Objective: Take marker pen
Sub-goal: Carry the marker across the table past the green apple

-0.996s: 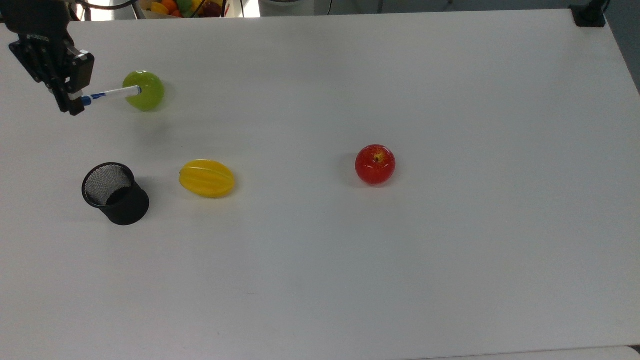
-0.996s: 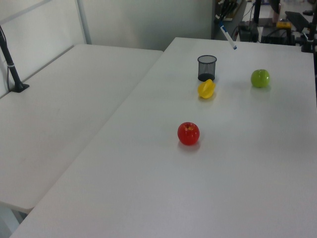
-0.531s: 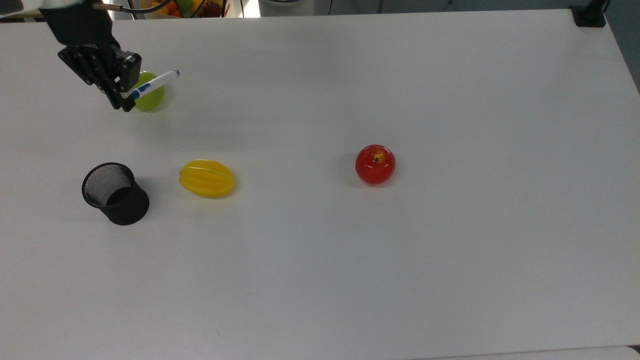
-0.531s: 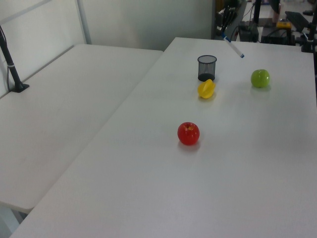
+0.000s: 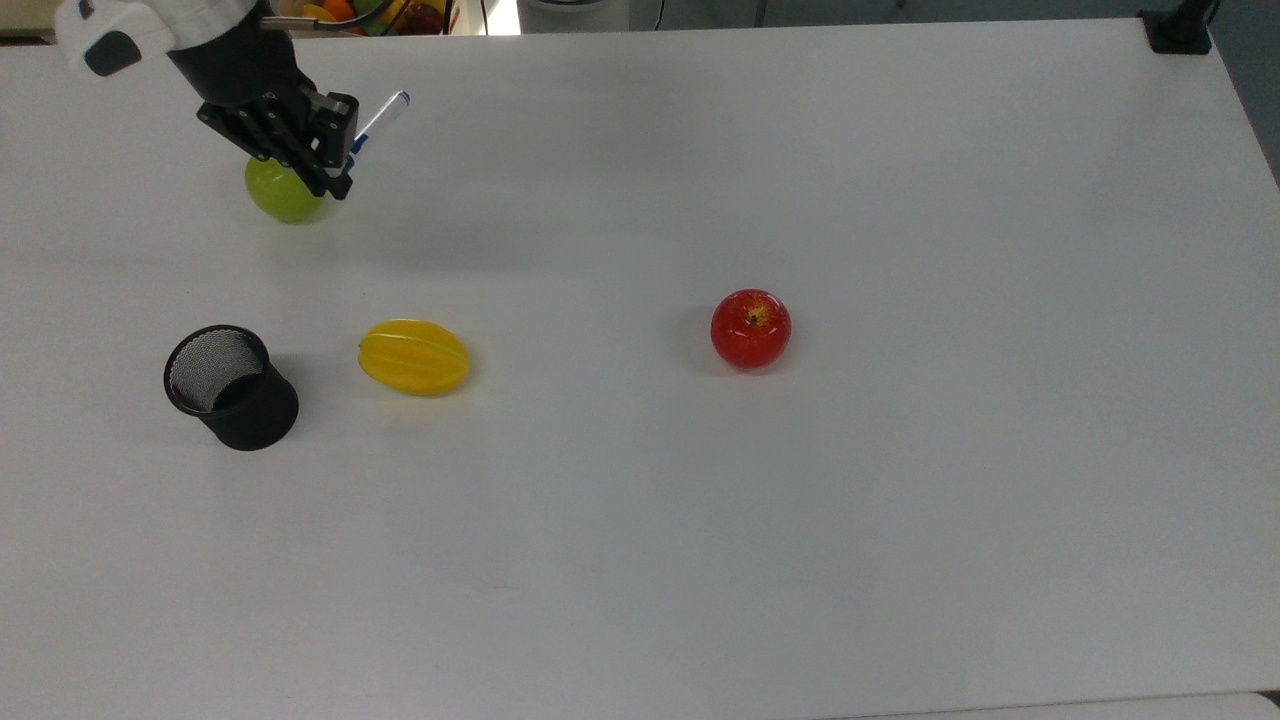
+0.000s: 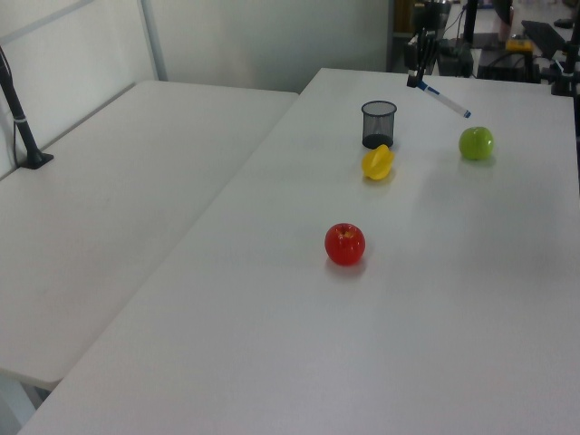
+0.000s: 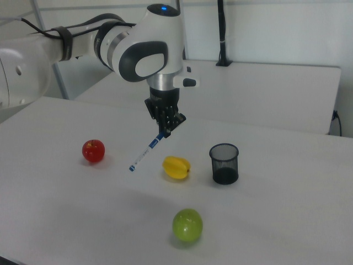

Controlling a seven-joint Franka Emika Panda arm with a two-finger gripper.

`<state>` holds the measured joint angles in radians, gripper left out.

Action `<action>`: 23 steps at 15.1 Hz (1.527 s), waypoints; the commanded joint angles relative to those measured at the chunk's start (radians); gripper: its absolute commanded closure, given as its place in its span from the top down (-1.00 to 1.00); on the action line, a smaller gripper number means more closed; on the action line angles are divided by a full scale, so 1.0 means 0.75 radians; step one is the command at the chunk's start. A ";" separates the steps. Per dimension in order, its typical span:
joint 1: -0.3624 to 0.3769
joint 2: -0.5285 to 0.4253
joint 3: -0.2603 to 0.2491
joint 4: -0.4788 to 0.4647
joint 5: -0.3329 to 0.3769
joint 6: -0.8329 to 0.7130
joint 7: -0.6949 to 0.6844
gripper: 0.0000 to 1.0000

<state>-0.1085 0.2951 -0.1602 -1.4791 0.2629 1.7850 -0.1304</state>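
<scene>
One object matters here, and the claw [image 7: 165,130] is already clenching it: the marker pen [image 7: 144,153] is hanging in the air from the claw, gripped near one end and slanting away from it, clear of the table [image 5: 900,500]. In the right view the pen is running down from the claw toward the right view's left; in the left view the marker pen [image 6: 443,99] is sticking out from the claw [image 6: 417,82] toward the left view's right.

Judging by this, the taking is essentially done; what is remaining, if anything, is carrying the pen wherever it is wanted.

Around the claw, the green apple [image 5: 278,192] is sitting on the table just below it in the top view, partly covered by the claw [image 5: 340,165]. The black mesh cup [image 5: 230,386] and the yellow fruit [image 5: 414,356] are lying further off, and the red apple [image 5: 751,328] is well apart.

Compared with a second ago, the claw is travelling toward the top view's right, crossing over the green apple. The pen is also swinging round: then it was pointing across at the apple, now its free end is angling up and away toward the top view's upper right.
</scene>
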 commanded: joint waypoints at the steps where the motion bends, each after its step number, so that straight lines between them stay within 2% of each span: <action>1: 0.116 -0.052 0.007 -0.151 -0.139 0.007 0.034 -0.86; 2: 0.124 -0.052 0.017 -0.167 -0.166 0.011 0.069 -0.86; 5: 0.106 -0.060 0.134 -0.226 -0.228 0.013 0.118 -0.86; 7: 0.094 -0.109 0.232 -0.375 -0.279 0.096 0.161 -0.87; 8: 0.106 -0.148 0.252 -0.477 -0.291 0.200 0.202 -0.87; 10: 0.155 -0.150 0.253 -0.582 -0.291 0.372 0.251 -0.87; 20: 0.169 -0.050 0.253 -0.572 -0.297 0.434 0.272 -0.85; 23: 0.169 -0.009 0.253 -0.562 -0.297 0.445 0.313 -0.69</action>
<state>0.0144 0.2678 0.0316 -1.8894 0.0568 2.0799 0.0568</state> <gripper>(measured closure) 0.833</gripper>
